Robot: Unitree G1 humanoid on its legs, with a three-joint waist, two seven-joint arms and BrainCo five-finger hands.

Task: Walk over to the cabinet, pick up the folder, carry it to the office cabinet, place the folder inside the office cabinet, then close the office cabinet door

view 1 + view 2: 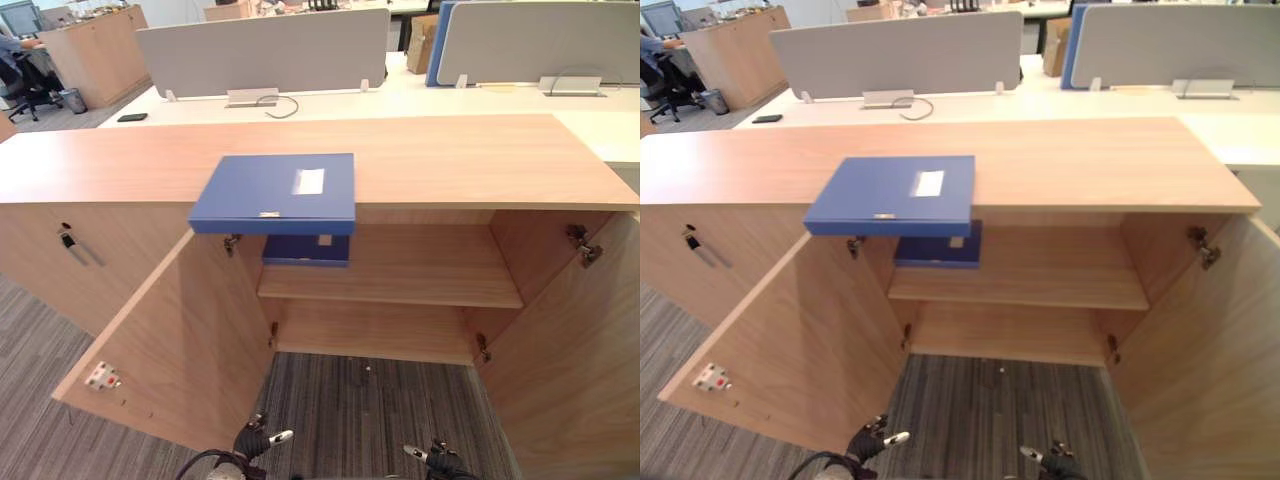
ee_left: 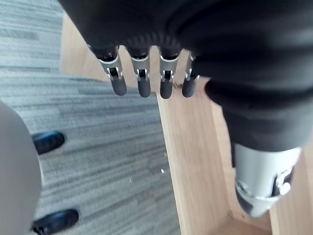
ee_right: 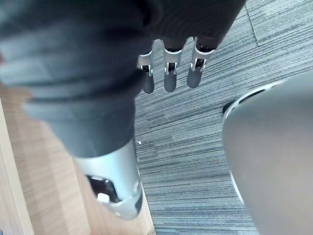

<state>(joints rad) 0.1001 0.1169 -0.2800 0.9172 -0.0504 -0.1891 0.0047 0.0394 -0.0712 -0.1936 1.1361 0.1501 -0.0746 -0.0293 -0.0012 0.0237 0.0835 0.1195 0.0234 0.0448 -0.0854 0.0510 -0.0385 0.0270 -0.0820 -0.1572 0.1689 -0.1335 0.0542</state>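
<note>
Nearest the camera, the left robot hand (image 1: 256, 440) and the right robot hand (image 1: 436, 460) are seen low over the grey striped carpet (image 1: 370, 400), well apart from each other. In the left wrist view the fingers (image 2: 143, 84) are held straight and spread, with nothing between them and the thumb. In the right wrist view the fingers (image 3: 170, 78) are likewise held straight, and nothing is held. Beyond the hands, a wooden cabinet (image 1: 470, 170) is seen with both doors swung wide. The left door (image 1: 170, 340) and the right door (image 1: 570, 350) are angled out toward the camera. The blue folder (image 1: 275, 192) is laid flat on the cabinet's top surface, above the left part of the opening, with its near edge projecting past the front edge. A second blue folder (image 1: 307, 250) is laid on the shelf (image 1: 410, 275) inside, at its left end, directly below the first. A set of keys (image 1: 68, 240) is hung from the closed door to the left. Behind the cabinet, grey desk dividers (image 1: 260, 52) are stood on a white desk (image 1: 400, 100).
</note>
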